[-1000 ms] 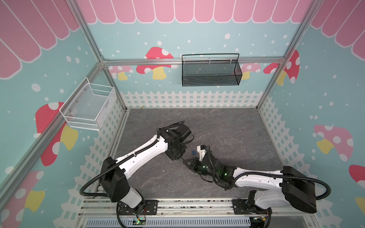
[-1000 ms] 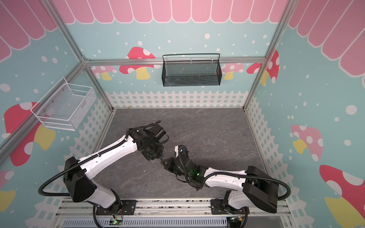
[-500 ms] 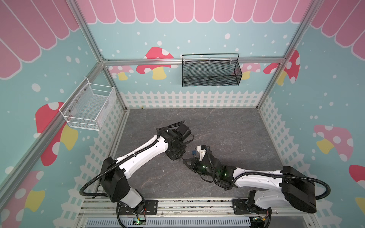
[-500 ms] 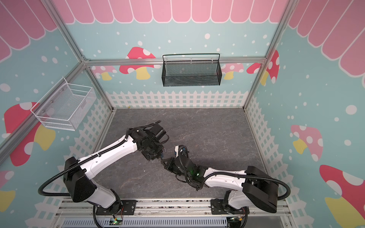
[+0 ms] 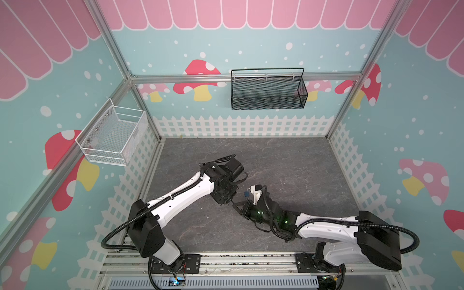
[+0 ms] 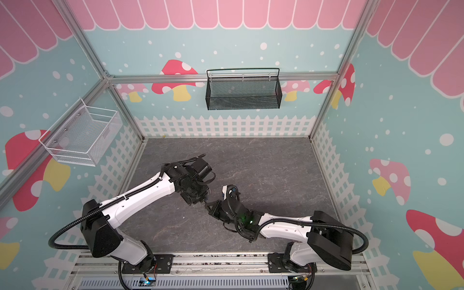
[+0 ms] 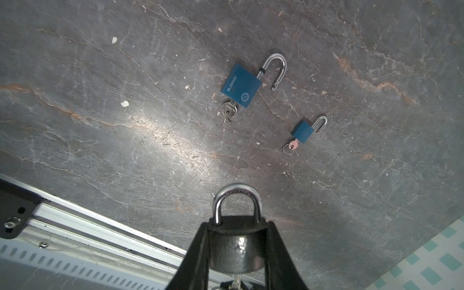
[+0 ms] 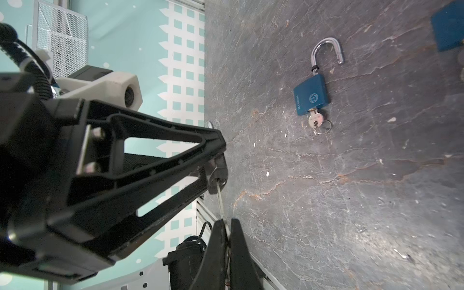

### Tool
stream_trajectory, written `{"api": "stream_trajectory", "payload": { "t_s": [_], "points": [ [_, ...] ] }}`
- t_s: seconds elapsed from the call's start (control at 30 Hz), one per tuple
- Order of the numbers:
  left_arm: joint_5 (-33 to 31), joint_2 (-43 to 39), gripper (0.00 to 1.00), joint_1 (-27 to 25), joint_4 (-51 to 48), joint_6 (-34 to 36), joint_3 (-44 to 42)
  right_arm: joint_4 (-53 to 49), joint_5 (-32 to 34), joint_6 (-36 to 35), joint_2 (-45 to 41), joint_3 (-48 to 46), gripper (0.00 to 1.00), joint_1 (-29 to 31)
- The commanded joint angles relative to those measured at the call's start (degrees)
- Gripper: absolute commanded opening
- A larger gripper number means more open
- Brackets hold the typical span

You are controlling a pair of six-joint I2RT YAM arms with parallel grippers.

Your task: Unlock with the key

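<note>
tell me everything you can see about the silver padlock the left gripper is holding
The silver padlock has a rounded body of dull, slightly dimpled metal and a polished steel shackle. Both shackle legs sit down in the body, so it looks locked. The left gripper clamps it by its two sides, shackle pointing away from the wrist. A key is pushed into the keyhole in its underside, and the right gripper pinches the key's other end.
</note>
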Motion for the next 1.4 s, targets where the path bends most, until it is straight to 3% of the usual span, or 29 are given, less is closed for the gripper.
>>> {"api": "stream_trajectory", "payload": {
  "t_s": [0.0, 0.47, 0.9, 1.13, 1.27, 1.37],
  "points": [
    [0.0, -1.8, 0.00, -0.8, -0.7, -1.5, 0.6, 0.3, 1.4, 1.1, 0.8, 1.2, 0.00, 0.3],
    [0.7, -2.7, 0.00, -1.8, -0.6, -2.3, 0.8, -3.8, 6.7, -0.4, -1.2, 1.5, 0.00, 0.2],
    [4.2, -4.6, 0.00, -6.4, -0.8, -4.7, 0.0, -6.0, 14.6, -10.5, -3.3, 6.0, 0.00, -0.7],
    [4.5, -6.9, 0.00, -6.8, -1.5, -5.7, -0.3, 1.3, 6.1, -10.7, -3.4, 4.5, 0.00, -3.4],
    [3.0, -8.6, 0.00, -6.9, -1.3, -6.6, -0.6, 11.0, -5.2, -3.9, -2.9, 1.6, 0.00, -6.5],
    [1.3, -10.9, 0.00, -7.1, 0.1, -8.1, -1.4, 16.0, -9.7, 1.9, -3.4, 0.0, 0.00, -7.8]
  ]
}}
